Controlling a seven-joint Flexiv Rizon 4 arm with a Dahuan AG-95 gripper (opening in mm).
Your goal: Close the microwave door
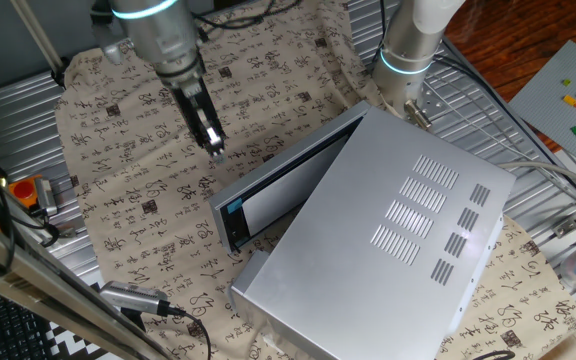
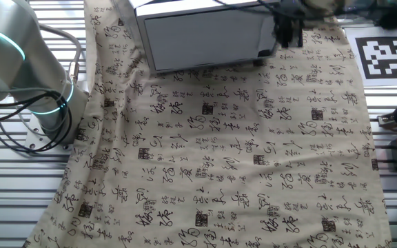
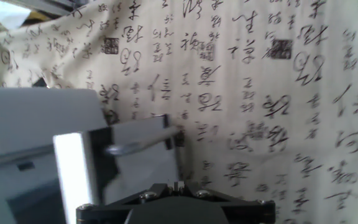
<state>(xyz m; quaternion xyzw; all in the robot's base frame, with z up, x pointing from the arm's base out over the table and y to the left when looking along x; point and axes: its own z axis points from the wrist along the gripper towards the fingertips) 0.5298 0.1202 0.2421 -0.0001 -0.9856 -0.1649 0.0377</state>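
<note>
The microwave (image 1: 388, 250) is a big silver box with vent slots, lying at an angle on the patterned cloth. The microwave door (image 1: 278, 190) stands ajar, with a dark gap behind it and a blue-lit strip at its near end. In the other fixed view the door (image 2: 205, 38) faces the camera at the top. My gripper (image 1: 213, 147) hangs just outside the door's free end, fingers together and holding nothing. It shows dark at the door's right end in the other fixed view (image 2: 288, 33). The blurred hand view shows the door (image 3: 135, 155) at lower left, ahead of my gripper (image 3: 178, 185).
A calligraphy-printed cloth (image 1: 148, 130) covers the table. The arm's base (image 1: 408, 60) stands behind the microwave. An orange part (image 1: 28, 190) sits at the left edge, a cable plug (image 1: 133, 298) at the front left, and a grey baseplate with bricks (image 1: 568, 90) at the far right.
</note>
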